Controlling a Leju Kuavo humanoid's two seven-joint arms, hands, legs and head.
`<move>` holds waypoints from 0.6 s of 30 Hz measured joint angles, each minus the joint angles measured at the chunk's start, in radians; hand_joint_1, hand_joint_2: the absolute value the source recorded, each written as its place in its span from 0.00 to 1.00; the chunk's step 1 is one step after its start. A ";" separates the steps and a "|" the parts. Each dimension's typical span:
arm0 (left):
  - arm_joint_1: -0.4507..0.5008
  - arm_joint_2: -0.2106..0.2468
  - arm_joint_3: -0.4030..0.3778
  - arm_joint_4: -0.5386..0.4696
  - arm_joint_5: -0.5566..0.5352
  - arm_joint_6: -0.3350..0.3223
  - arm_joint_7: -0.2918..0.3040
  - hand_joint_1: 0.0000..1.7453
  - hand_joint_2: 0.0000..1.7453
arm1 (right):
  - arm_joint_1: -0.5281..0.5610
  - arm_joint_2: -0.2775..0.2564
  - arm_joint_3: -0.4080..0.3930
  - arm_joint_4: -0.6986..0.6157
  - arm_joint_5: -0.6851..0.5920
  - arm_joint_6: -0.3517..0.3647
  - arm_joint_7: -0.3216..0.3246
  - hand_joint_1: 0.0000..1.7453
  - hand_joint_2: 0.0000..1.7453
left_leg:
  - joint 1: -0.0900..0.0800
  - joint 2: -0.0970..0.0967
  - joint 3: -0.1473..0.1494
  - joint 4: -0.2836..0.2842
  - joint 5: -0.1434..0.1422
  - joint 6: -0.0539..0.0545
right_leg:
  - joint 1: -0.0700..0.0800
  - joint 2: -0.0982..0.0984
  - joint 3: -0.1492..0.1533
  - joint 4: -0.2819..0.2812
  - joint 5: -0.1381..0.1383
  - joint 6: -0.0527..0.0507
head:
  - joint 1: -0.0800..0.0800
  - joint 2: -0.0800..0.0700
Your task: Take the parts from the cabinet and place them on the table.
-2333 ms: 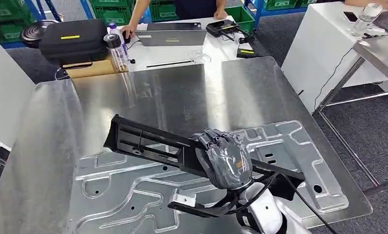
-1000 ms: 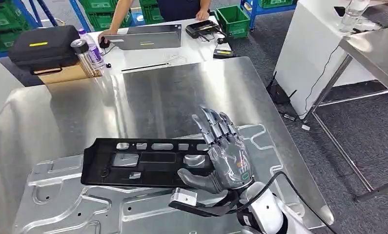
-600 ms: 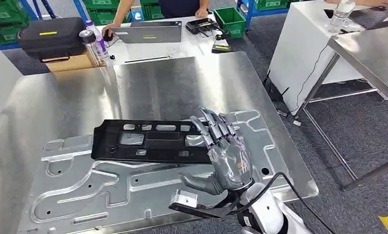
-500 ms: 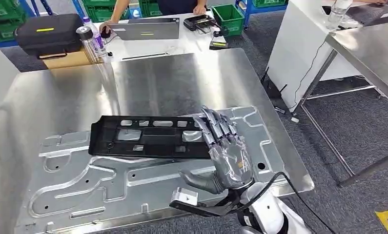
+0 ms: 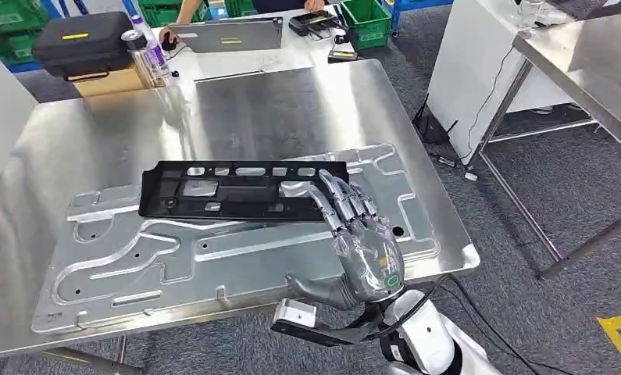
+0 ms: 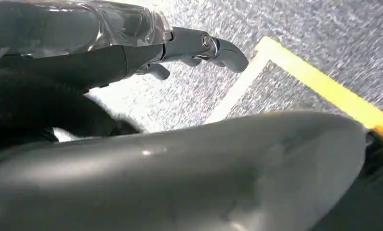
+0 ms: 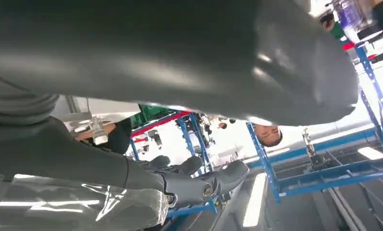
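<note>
Head view: the black plastic part (image 5: 240, 190), a long flat frame with a row of cut-outs, lies flat on the large stamped metal panel (image 5: 174, 262) that covers the near half of the steel tabletop (image 5: 291, 101). The part runs parallel to the tabletop's near edge, about midway between its left and right edges. The right hand (image 5: 362, 246) hovers over the panel's near right part, fingers (image 5: 334, 199) spread and straight, holding nothing; the fingertips reach over the part's right end, and whether they touch it cannot be told. At the tabletop's far left corner stand a black case (image 5: 80, 43) on a cardboard box (image 5: 108, 82) and two bottles (image 5: 144, 51). Beyond the far edge, a white desk (image 5: 244, 58) carries a laptop (image 5: 227, 33), with a person's hand (image 5: 166, 33) next to it and a green crate (image 5: 364, 22) behind.

Left wrist view: the left hand (image 6: 131, 38) hangs over grey floor (image 6: 295, 29) with a yellow line (image 6: 324, 86); its fingers (image 6: 218, 45) are extended and nothing sits in them.

Right wrist view: the right hand's fingers (image 7: 204, 180) extend loosely, empty, against blue racking (image 7: 324, 168).
</note>
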 joint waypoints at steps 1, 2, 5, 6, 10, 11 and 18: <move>0.000 0.002 0.000 0.000 0.002 0.002 -0.002 0.00 0.00 | 0.000 0.000 0.000 0.000 0.000 0.000 0.000 0.00 0.00 | -0.005 0.001 0.063 -0.097 -0.033 0.014 | 0.000 0.000 -0.004 0.000 0.008 0.005 | 0.000 0.000; 0.003 0.002 0.000 0.000 0.002 0.002 -0.003 0.00 0.00 | 0.000 0.000 0.000 0.000 0.000 0.000 0.000 0.00 0.00 | -0.009 0.001 0.082 -0.139 -0.041 0.008 | -0.003 -0.002 -0.002 -0.004 0.019 0.011 | 0.002 0.000; 0.006 0.000 0.002 0.000 0.006 0.004 -0.006 0.00 0.00 | -0.003 0.000 0.001 0.000 -0.002 0.002 0.000 0.00 0.00 | -0.017 -0.003 0.052 -0.140 -0.007 0.021 | -0.007 -0.003 0.002 -0.033 0.058 0.035 | -0.001 0.000; 0.006 0.000 0.003 0.000 0.007 0.005 -0.008 0.00 0.00 | -0.004 -0.003 0.001 0.000 -0.003 0.002 0.000 0.00 0.00 | -0.003 0.001 0.045 -0.150 0.015 0.028 | -0.007 -0.001 -0.005 -0.028 0.045 0.037 | -0.002 0.000; 0.005 -0.008 0.006 0.000 0.012 0.008 -0.018 0.00 0.00 | -0.004 -0.006 0.001 0.000 -0.006 0.008 0.000 0.00 0.00 | -0.010 0.003 -0.013 -0.150 0.068 0.046 | 0.001 0.001 -0.062 0.218 -0.190 0.040 | 0.001 0.000; 0.005 -0.008 0.007 0.000 0.012 0.011 -0.021 0.00 0.00 | -0.004 -0.007 0.001 0.000 -0.007 0.012 0.000 0.00 0.00 | -0.012 0.003 -0.026 -0.148 0.081 0.047 | 0.002 0.001 -0.065 0.281 -0.191 0.042 | 0.001 0.000; 0.001 -0.017 0.016 0.000 0.024 0.018 -0.025 0.00 0.00 | -0.019 -0.011 0.001 0.000 -0.009 0.018 0.000 0.00 0.00 | -0.021 0.003 -0.111 -0.112 0.140 0.028 | 0.012 0.000 0.216 -0.056 -0.134 0.024 | 0.002 0.000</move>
